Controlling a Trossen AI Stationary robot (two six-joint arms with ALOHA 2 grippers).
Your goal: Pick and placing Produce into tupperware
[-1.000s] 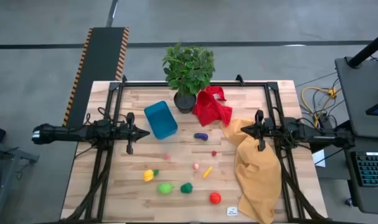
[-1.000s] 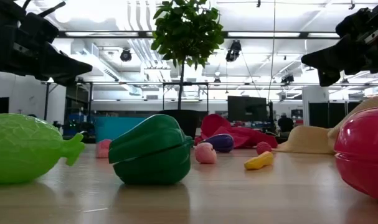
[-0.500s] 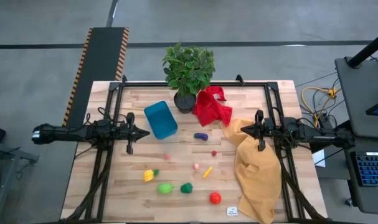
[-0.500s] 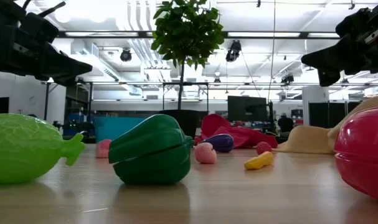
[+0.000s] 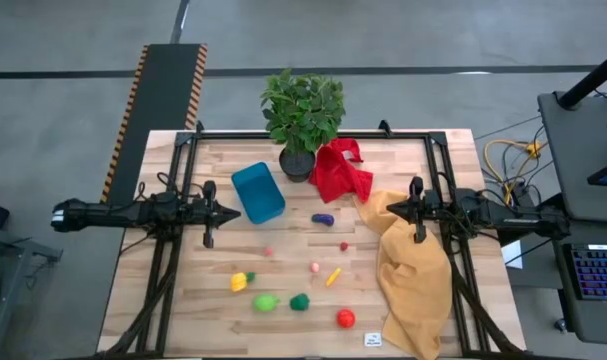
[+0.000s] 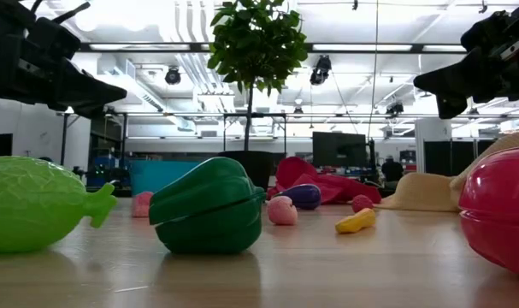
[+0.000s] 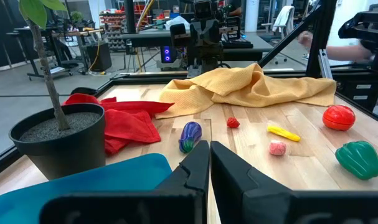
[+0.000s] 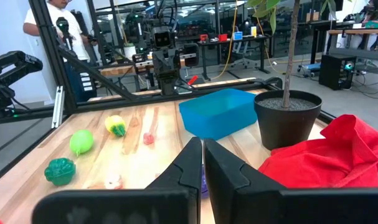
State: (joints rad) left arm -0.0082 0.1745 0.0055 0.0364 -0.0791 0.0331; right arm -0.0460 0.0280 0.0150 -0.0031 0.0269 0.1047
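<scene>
The blue tupperware tub [image 5: 258,193] stands on the far-left part of the table, beside the black plant pot. The toy produce lies scattered on the wood: a dark blue eggplant [image 5: 323,219], a small red piece [image 5: 344,245], a yellow piece [image 5: 333,276], a yellow pepper [image 5: 240,281], a light green piece [image 5: 266,302], a dark green pepper [image 5: 299,301] and a red tomato [image 5: 345,318]. My left gripper [image 5: 215,213] hovers shut just left of the tub. My right gripper [image 5: 413,210] hovers shut over the yellow cloth at the right. Both are raised above the table.
A leafy potted plant [image 5: 303,120] stands at the far edge, with a red cloth [image 5: 341,170] right of it. A yellow cloth [image 5: 413,270] drapes over the right side down to the near edge. Two small pink pieces [image 5: 314,267] lie mid-table. A person [image 8: 51,18] stands beyond the table.
</scene>
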